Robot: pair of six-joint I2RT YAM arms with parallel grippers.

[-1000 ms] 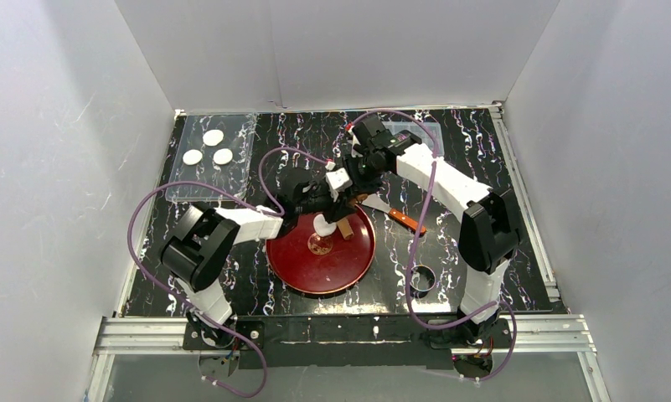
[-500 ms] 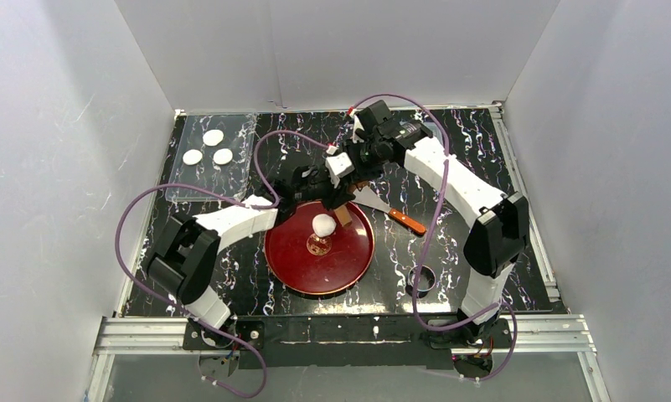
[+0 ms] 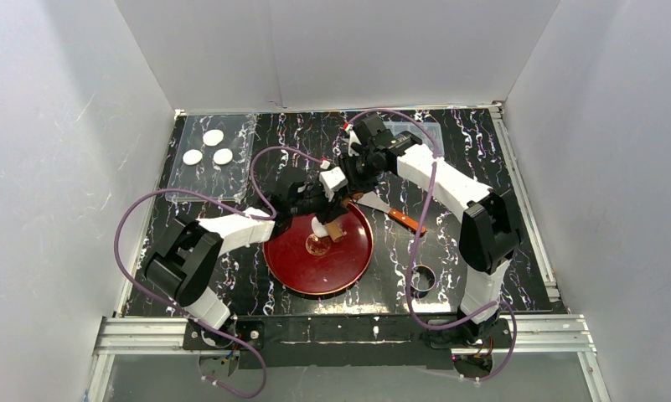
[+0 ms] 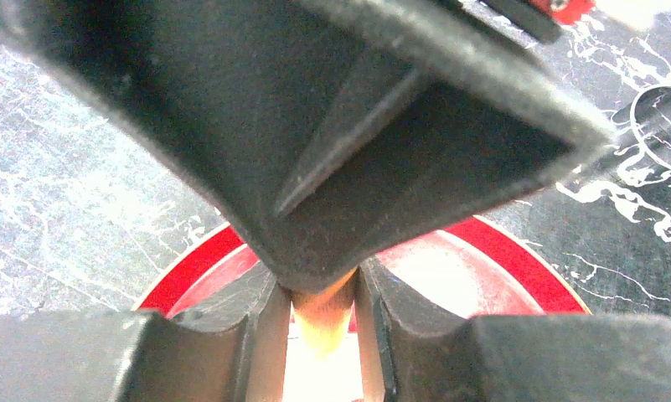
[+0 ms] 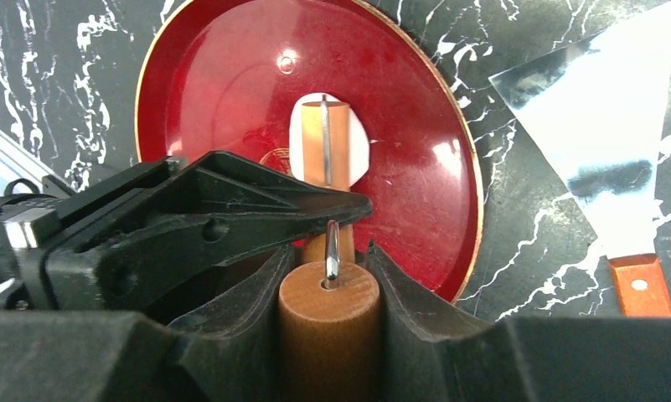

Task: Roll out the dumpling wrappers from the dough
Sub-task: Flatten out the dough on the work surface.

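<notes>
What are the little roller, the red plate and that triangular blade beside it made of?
The roller looks like bare wood: matt, warm tan. The red plate seems lacquered or glossy plastic, I cannot tell which: it throws bright highlights. The blade is probably polished steel: silvery and mirror-like, with an orange-brown, perhaps wooden, handle.

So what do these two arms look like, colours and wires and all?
Both the left arm and right arm have white shells with chunky black joints. A thin purple cable loops loosely along each. The left gripper and right gripper have matte black wedge-shaped fingers. Both bases sit on a silver metal rail.
</notes>
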